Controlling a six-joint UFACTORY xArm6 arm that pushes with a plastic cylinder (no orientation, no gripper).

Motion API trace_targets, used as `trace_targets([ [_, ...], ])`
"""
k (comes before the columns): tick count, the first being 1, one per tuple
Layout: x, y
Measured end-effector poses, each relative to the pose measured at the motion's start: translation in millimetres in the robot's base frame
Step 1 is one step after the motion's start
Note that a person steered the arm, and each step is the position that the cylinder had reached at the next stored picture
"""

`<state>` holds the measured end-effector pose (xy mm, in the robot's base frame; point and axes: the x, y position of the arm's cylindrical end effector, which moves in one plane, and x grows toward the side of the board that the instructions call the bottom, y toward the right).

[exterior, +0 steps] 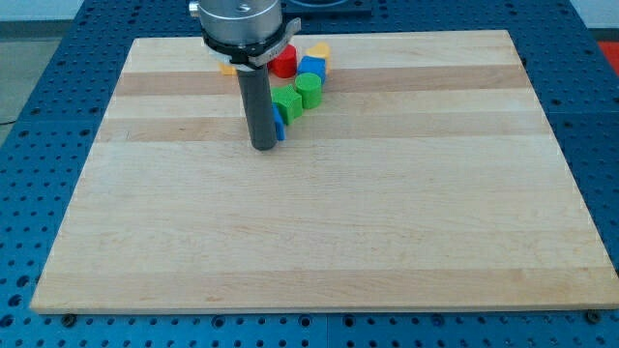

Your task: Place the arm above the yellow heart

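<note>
Near the view's top of the wooden board [319,222], my tip [262,147] rested on the surface; being a bare rod, it grasped nothing. A blue block [279,122] touched the rod on the view's right. Beyond it, up and to the right, stood two green blocks [288,102] [308,89], a second blue block [311,68], a red block [282,64] and a yellow block [319,49], its shape unclear. An orange-yellow block [226,69] showed left of the rod, partly hidden by the arm's mount [242,24]. The board lay on a blue perforated table [48,145].
</note>
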<state>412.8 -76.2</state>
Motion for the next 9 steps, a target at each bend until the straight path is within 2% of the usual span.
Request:
trace_targets([
  [1,7,-13],
  [2,4,-85],
  [3,0,-98],
  [5,-17,-69],
  [7,3,-41],
  [8,22,-14],
  [9,22,40],
])
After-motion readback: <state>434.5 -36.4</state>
